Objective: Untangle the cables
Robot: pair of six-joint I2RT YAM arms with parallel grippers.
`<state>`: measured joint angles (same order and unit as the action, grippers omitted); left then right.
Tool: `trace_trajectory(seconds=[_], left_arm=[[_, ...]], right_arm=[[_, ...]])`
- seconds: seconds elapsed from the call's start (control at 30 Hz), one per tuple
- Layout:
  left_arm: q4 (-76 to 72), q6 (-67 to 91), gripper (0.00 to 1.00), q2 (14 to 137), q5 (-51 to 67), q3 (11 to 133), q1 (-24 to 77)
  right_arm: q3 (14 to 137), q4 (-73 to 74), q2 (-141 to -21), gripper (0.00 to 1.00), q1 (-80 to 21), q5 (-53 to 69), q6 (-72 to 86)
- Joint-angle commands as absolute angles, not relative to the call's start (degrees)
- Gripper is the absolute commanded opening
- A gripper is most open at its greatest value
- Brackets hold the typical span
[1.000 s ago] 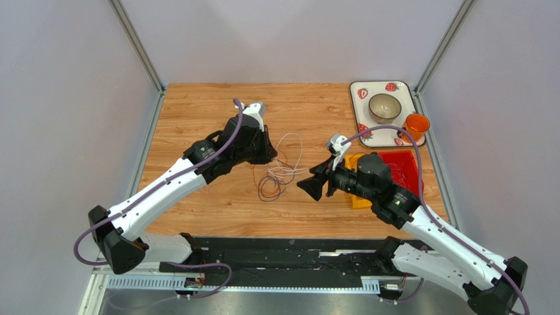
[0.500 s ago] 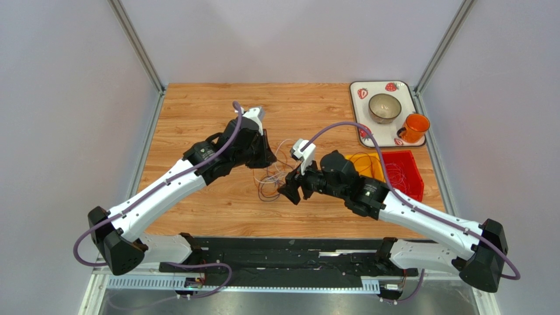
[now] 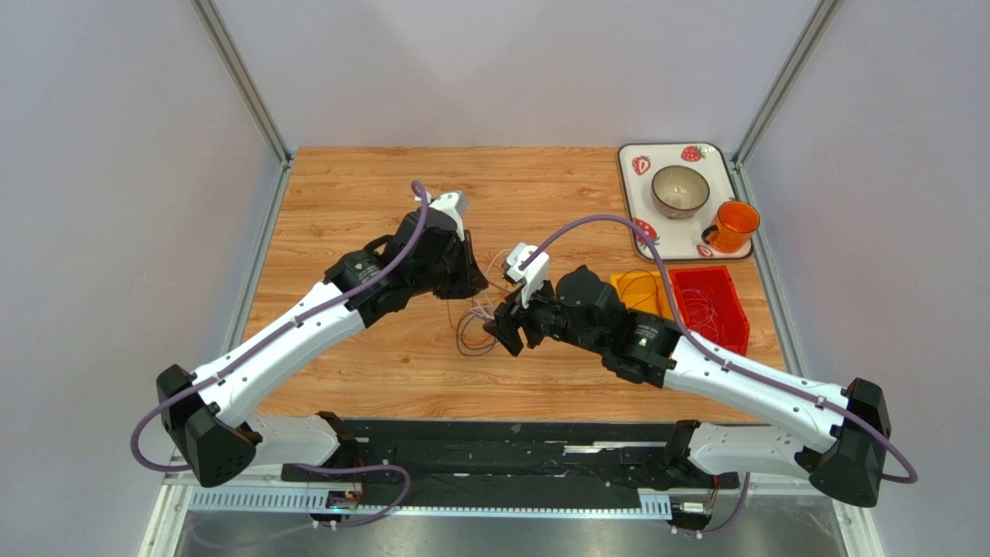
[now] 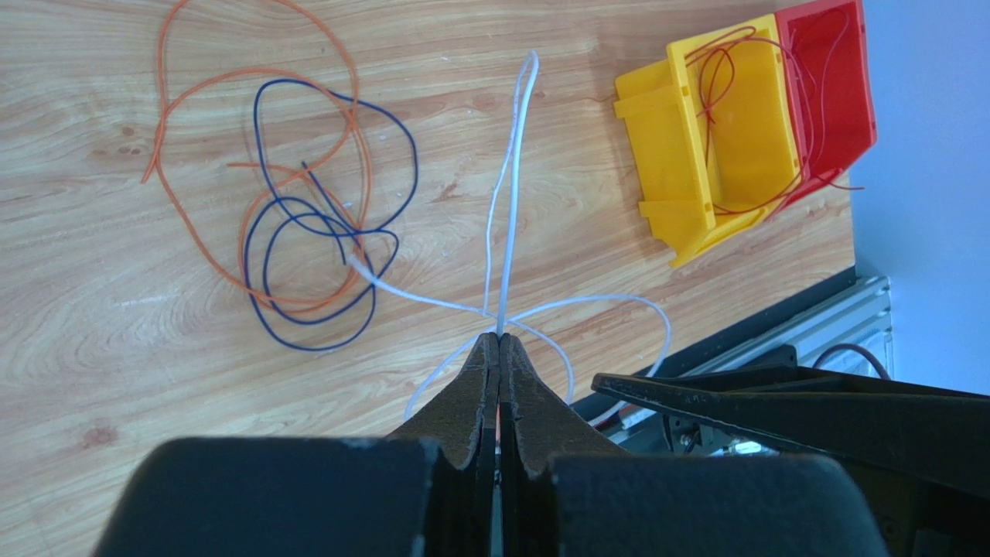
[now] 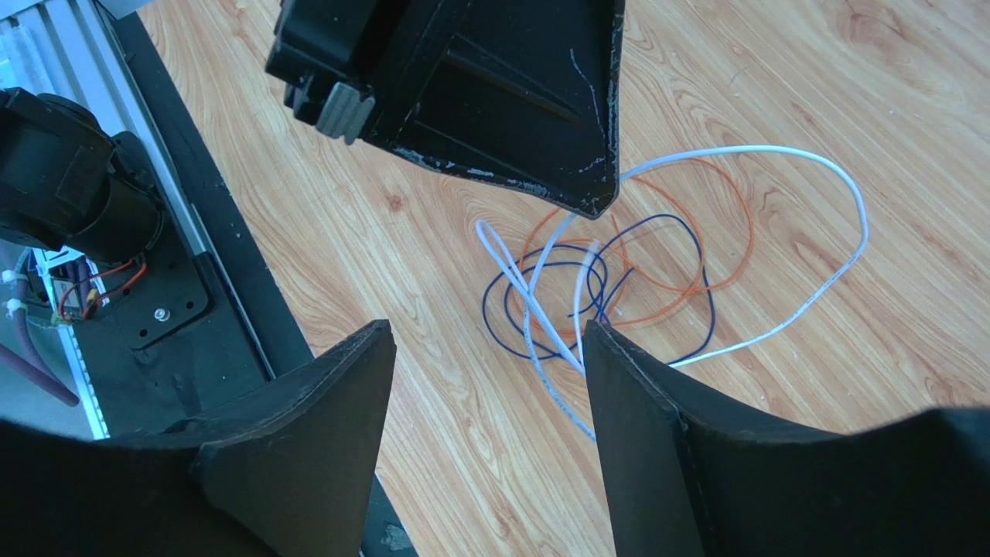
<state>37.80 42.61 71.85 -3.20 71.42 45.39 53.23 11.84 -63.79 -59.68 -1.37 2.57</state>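
Note:
The cables lie tangled mid-table (image 3: pixel 474 323): a white cable (image 4: pixel 513 174), an orange cable (image 4: pixel 353 116) and a dark blue cable (image 4: pixel 414 163), looped through each other. My left gripper (image 4: pixel 500 339) is shut on the white cable, which fans out from its tips above the wood. In the right wrist view the left gripper's finger (image 5: pixel 511 105) hangs over the tangle. My right gripper (image 5: pixel 488 331) is open and empty, hovering just on the near side of the loops, its right fingertip (image 5: pixel 598 348) by the white and blue strands. Thin red wires (image 4: pixel 723 81) lie in the bins.
A yellow bin (image 3: pixel 633 288) and a red bin (image 3: pixel 711 304) sit right of the tangle, behind my right arm. At the back right stands a strawberry-print tray (image 3: pixel 637 163) with a bowl (image 3: pixel 680 189), and an orange cup (image 3: pixel 734 223). The black rail (image 3: pixel 500 458) runs along the near edge.
My right arm has swung left, from beside the bins to the tangle, its jaws narrowing slightly. The left arm has stayed put, still pinching the white cable.

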Motion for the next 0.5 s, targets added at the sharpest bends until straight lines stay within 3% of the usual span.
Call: trace_trajectory(seconds=[0.0, 0.47], left_arm=[[36.3, 43.0, 0.00, 70.8, -1.8, 70.9, 44.7], [35.8, 43.1, 0.00, 71.1, -0.9, 70.7, 44.6]], right_arm=[[55.3, 10.5, -64.3, 0.65, -60.2, -3.3, 0.4], [56.4, 9.7, -67.2, 0.58, -60.2, -4.2, -1.6]])
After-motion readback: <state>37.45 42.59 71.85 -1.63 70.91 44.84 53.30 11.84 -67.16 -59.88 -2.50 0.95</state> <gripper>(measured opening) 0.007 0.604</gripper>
